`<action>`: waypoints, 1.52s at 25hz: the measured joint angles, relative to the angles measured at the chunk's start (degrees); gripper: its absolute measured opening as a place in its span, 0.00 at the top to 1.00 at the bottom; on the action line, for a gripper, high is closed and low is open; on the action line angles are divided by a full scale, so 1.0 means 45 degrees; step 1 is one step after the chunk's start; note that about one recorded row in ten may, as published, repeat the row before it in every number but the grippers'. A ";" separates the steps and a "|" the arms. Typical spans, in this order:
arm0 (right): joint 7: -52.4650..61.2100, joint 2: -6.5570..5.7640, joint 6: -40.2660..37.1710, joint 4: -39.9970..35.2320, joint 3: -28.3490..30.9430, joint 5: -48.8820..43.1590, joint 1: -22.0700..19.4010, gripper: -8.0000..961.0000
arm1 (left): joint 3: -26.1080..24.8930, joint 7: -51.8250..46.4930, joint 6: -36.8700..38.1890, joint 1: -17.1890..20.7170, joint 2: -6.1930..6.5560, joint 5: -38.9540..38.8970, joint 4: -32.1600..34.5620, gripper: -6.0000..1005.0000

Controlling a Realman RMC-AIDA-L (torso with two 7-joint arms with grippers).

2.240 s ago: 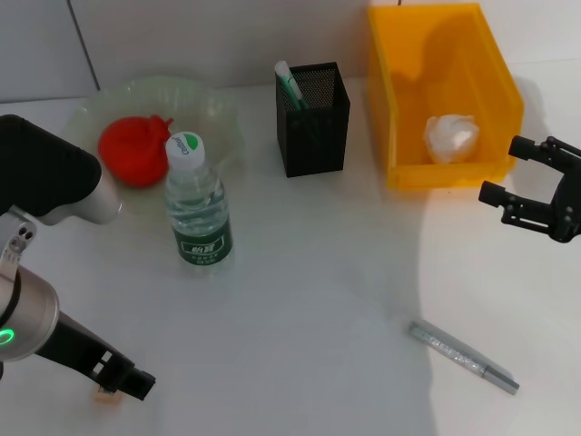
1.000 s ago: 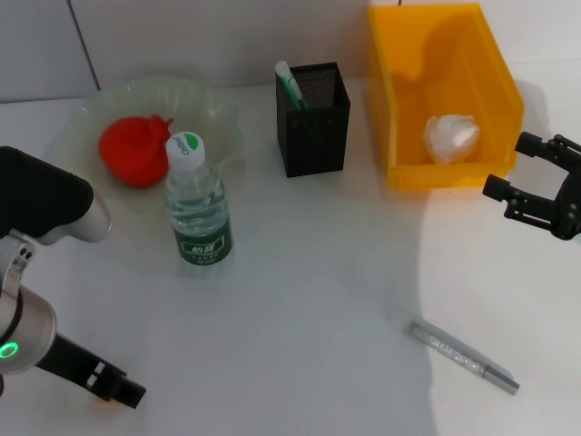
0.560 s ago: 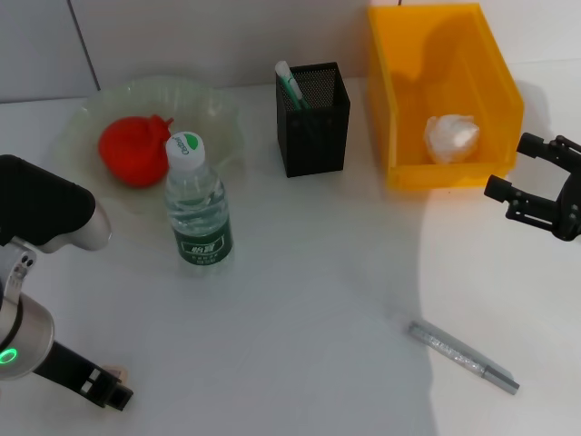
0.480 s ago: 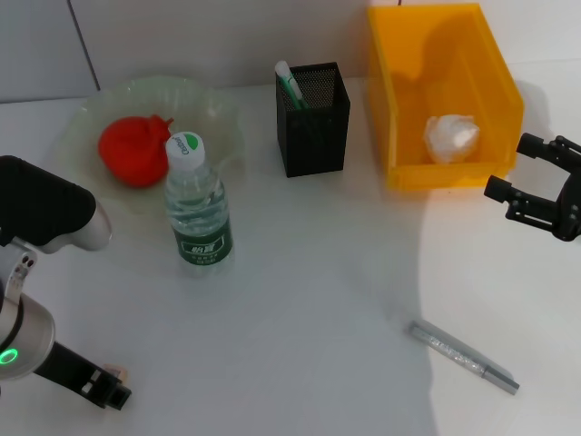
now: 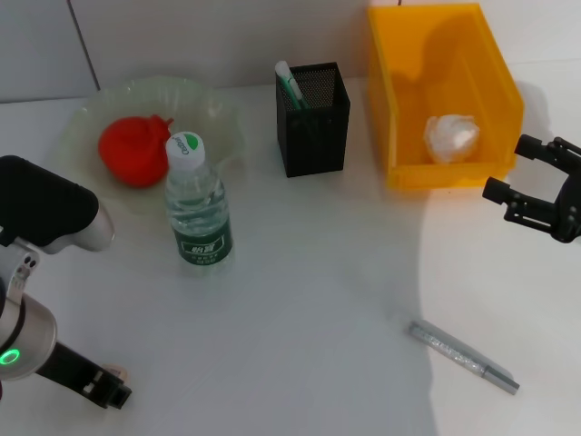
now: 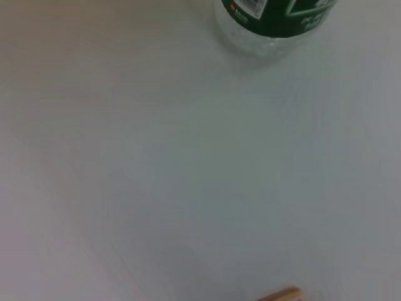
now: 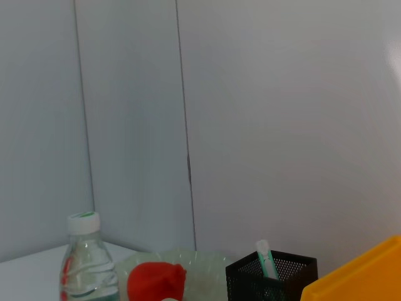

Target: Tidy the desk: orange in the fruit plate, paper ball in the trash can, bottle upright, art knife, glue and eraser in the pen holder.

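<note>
Eraser (image 5: pixel 114 371), the tiny tan-orange block, lies on the white table (image 5: pixel 309 300) touching the left tool (image 5: pixel 107 392), which has come down toward it over two seconds; whether it is clenched I cannot tell. The released right tool (image 5: pixel 537 186) hangs beside the orange-yellow trash can (image 5: pixel 408 100).

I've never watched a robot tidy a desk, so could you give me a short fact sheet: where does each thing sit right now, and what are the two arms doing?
orange: in the fruit plate
paper ball: inside the trash can
bottle: upright, in front of the plate
pen holder: holds a white and green stick
art knife: flat on the desk, near the front right
eraser: on the desk, by the left gripper
right gripper: fingers open, beside the trash can, holding nothing
</note>
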 joint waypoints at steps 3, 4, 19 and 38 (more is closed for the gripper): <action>0.0001 0.0027 -0.0011 0.0000 0.0000 -0.0005 -0.0014 0.14 | -0.0009 0.0007 0.0022 -0.0040 0.0000 -0.0070 -0.0088 0.51; 0.0000 0.0034 -0.0012 0.0000 -0.0001 -0.0007 -0.0023 0.14 | 0.0017 0.0010 0.0020 -0.0042 0.0000 -0.0071 -0.0108 0.54; 0.0002 0.0139 -0.0136 -0.0004 0.0396 0.0054 -0.0234 0.14 | 0.0153 0.0020 0.0099 -0.0094 0.0000 -0.0222 0.0184 0.72; 0.0040 0.0033 0.0243 0.1192 0.3148 0.0064 -0.1286 0.14 | 0.1156 0.3614 -0.7927 -0.1454 0.0024 -0.3987 0.1784 0.72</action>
